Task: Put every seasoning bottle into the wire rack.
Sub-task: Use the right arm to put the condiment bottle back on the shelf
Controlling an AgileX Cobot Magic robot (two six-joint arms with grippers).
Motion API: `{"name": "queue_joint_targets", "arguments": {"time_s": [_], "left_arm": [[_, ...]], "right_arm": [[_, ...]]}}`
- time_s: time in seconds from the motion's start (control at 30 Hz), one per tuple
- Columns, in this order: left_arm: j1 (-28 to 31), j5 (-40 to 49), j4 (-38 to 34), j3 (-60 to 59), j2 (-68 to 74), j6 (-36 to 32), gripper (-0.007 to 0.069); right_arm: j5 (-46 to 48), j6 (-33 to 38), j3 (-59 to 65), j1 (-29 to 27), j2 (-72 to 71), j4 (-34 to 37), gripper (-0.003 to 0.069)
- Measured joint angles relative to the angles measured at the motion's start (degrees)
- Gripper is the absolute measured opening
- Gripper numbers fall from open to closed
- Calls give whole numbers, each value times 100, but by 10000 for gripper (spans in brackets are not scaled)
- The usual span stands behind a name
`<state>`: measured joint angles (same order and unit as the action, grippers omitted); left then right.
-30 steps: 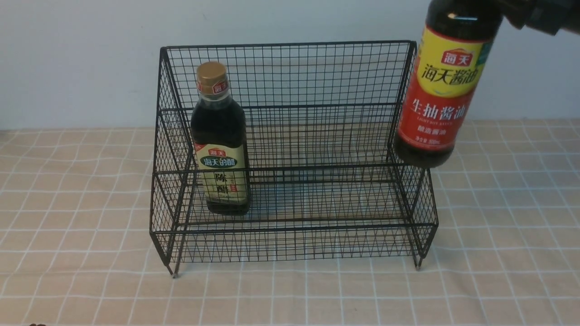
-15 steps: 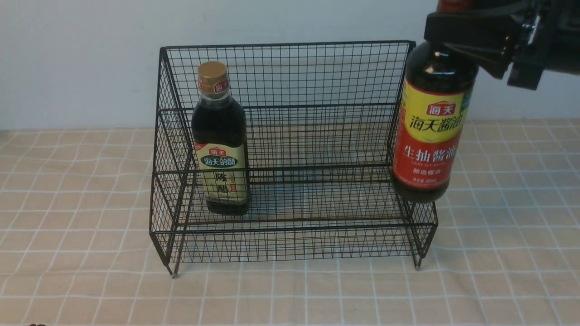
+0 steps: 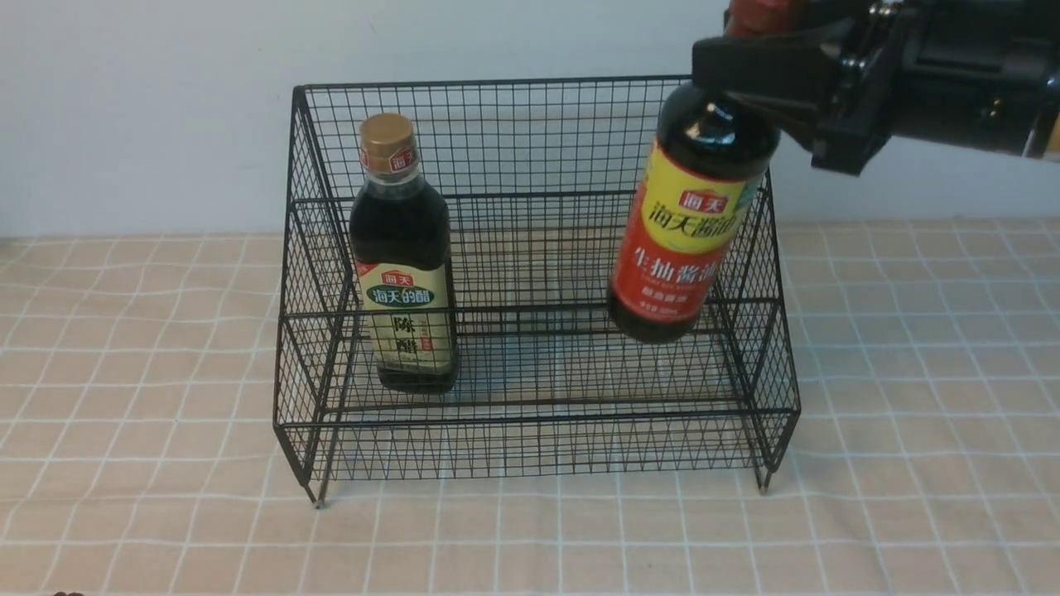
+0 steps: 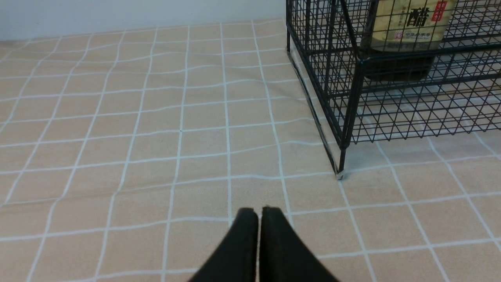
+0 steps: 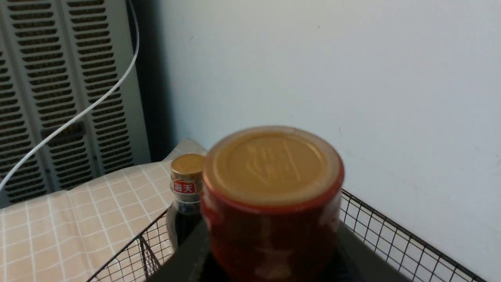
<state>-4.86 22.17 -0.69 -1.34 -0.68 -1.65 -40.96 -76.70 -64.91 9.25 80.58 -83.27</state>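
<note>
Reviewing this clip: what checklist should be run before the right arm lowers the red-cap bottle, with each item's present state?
1. Hold of right gripper on red-cap bottle: ok, closed on its neck.
2. Bottle upright: not ok, tilted, base toward the robot's left.
3. Base over lower tier of wire rack: cannot tell, depth unclear.
4. Gap from gold-cap bottle: ok, it stands apart at the rack's left end.
5. Clearance of left gripper: ok, shut, outside the rack.

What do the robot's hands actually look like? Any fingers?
Both are plain matte black. The left gripper has two flat fingers tapering to rounded tips. The right gripper has long wedge-shaped fingers on a blocky body.
</note>
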Motion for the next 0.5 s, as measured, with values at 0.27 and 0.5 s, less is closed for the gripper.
{"name": "queue_joint_targets", "arguments": {"time_s": [0.27, 0.5], "left_arm": [[0, 0, 0, 0, 0, 0, -7], [0, 0, 0, 0, 0, 0, -7]], "right_arm": [[-348, -67, -99, 0, 332, 221, 280], [-1171, -304, -68, -5, 423, -287, 280]]}}
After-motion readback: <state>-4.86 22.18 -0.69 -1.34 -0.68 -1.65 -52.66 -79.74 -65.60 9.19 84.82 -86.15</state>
